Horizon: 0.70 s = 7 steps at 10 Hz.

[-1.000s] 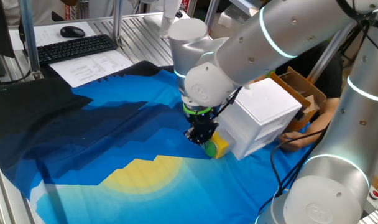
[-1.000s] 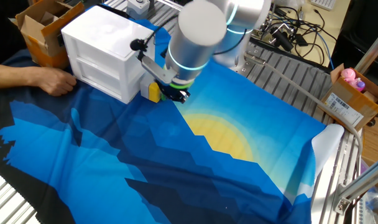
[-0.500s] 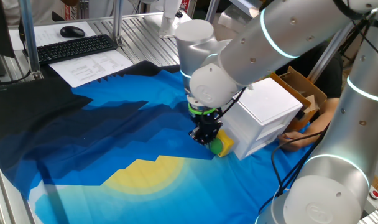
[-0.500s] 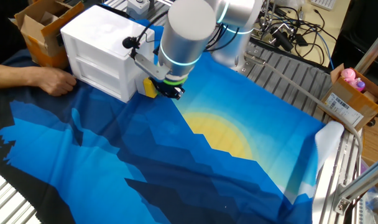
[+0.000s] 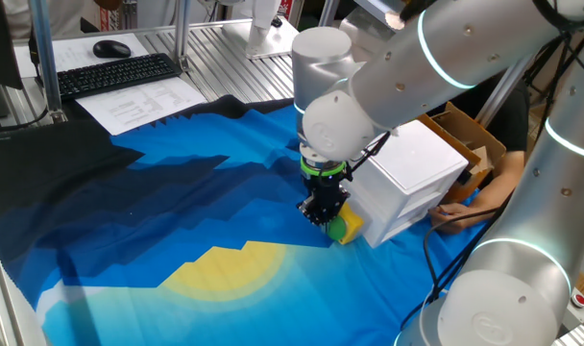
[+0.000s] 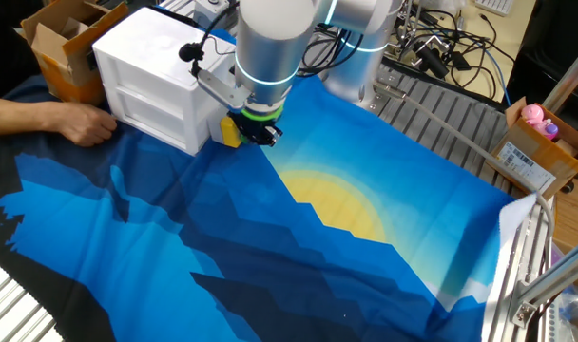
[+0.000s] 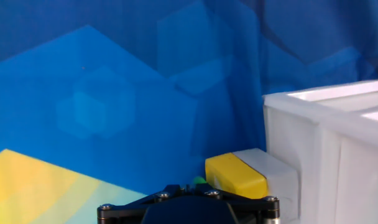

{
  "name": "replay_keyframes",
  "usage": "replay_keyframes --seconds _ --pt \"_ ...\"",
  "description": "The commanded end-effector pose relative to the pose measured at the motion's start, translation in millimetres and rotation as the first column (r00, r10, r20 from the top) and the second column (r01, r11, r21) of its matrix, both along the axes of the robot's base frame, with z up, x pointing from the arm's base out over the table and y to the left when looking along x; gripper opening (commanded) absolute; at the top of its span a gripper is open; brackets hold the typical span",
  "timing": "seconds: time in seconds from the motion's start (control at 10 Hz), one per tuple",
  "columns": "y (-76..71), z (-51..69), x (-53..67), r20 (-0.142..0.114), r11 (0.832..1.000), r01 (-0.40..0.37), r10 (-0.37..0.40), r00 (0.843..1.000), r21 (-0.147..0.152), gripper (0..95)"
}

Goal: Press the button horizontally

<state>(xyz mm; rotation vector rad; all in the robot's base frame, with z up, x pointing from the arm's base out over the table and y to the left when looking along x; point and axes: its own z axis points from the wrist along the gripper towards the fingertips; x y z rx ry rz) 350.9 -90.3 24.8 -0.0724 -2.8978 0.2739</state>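
The button is a small green knob in a yellow cube housing that stands against the front of the white box on the blue cloth. The other fixed view shows the housing beside the white box. My gripper hangs low, with its tip right at the button's side; it also shows in the other fixed view. In the hand view, only the gripper's black body shows at the bottom edge, with a green sliver and the yellow housing just beyond. No view shows the fingertips' gap.
A person's hand rests on the cloth left of the white box. A cardboard box stands behind it. A keyboard and papers lie at the far table edge. Cables lie on the metal frame.
My gripper has moved sideways toward the yellow housing and the white box, pushing the green button and its housing along. The box and hand have stayed in place.
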Motion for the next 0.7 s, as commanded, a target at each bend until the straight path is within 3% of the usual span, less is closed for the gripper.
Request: replay_keyframes --seconds 0.1,0.4,0.5,0.7 --pt "-1.7 -1.3 -5.4 0.001 0.999 -0.030 0.030 1.000 -0.013 0.0" --pt "-1.4 -2.1 -7.4 -0.013 0.998 -0.052 0.051 0.999 -0.021 0.0" --pt "-2.2 -2.8 -7.3 -0.022 0.994 -0.092 0.091 0.996 -0.054 0.0" --pt "-9.7 -6.6 -5.5 -0.018 0.993 -0.108 0.107 0.994 -0.045 0.0"
